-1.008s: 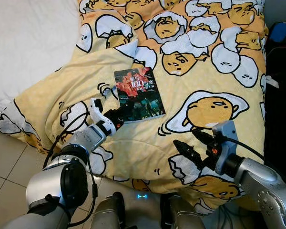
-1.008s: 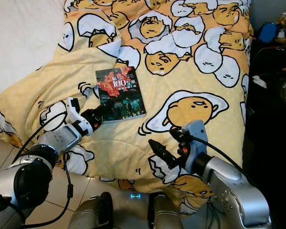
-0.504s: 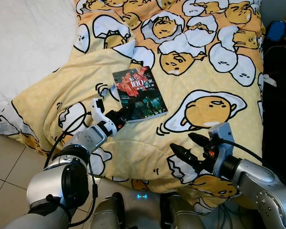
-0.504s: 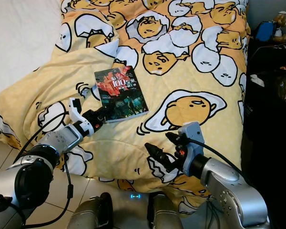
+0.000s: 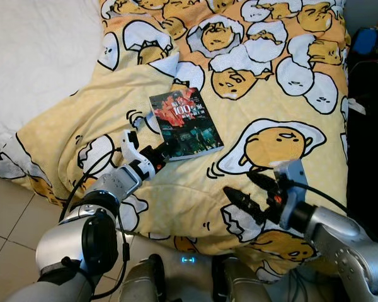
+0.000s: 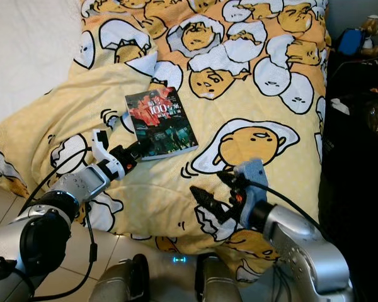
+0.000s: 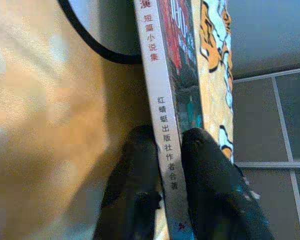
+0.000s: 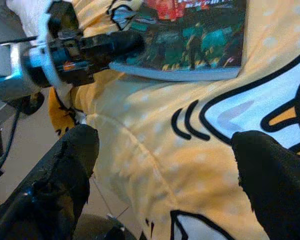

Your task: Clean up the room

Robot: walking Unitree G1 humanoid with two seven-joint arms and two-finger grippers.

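We have our left gripper [image 5: 159, 151] clamped on the near left corner of the book [image 5: 187, 123], which lies flat on the yellow blanket [image 5: 290, 94] with its long axis running away from us, up the bed. Our right gripper [image 5: 247, 193], fingers spread (and holding nothing), hovers over the blanket well apart from the book, so the lift likely falls to the left arm.

Two silver, rounded arm shells are seen, each joined by a black elbow section. The left gripper [image 5: 162, 151] is built of two long black fingers behind a white wrist block with a small red mark, and a black cable is looped along that arm. The right gripper [image 5: 244, 191] carries a grey-blue wrist housing, orange-red details and a black cable.
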